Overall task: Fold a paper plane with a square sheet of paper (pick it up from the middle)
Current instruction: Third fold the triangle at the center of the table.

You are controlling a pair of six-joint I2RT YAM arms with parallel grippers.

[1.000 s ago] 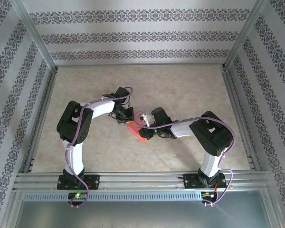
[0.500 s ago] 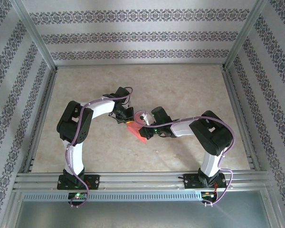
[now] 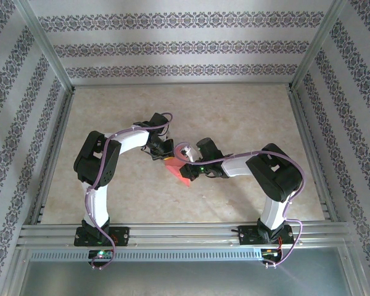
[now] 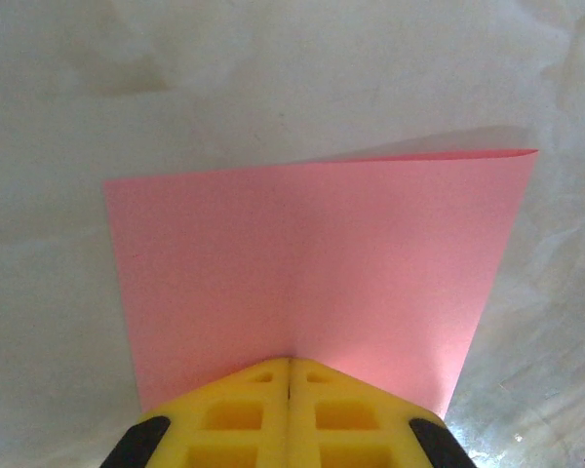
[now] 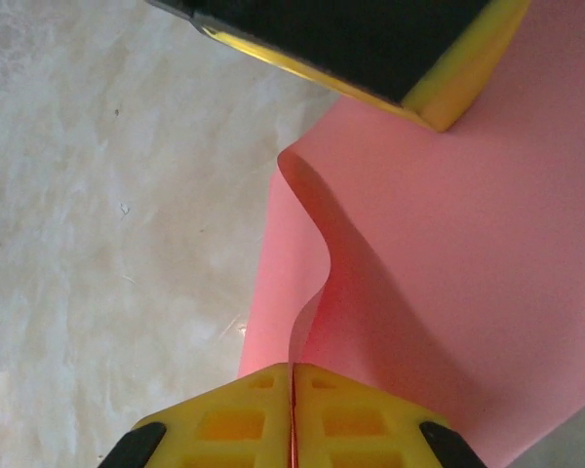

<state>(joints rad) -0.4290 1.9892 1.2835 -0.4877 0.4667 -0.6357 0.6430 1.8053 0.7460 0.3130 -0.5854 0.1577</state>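
left tool [image 4: 290,365] pressing on pink paper [image 4: 312,253], right tool [image 5: 292,370] pinching it, nothing moved

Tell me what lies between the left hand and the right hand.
The square sheet of paper spans it: in the right wrist view it runs from the right hand up to the left hand.
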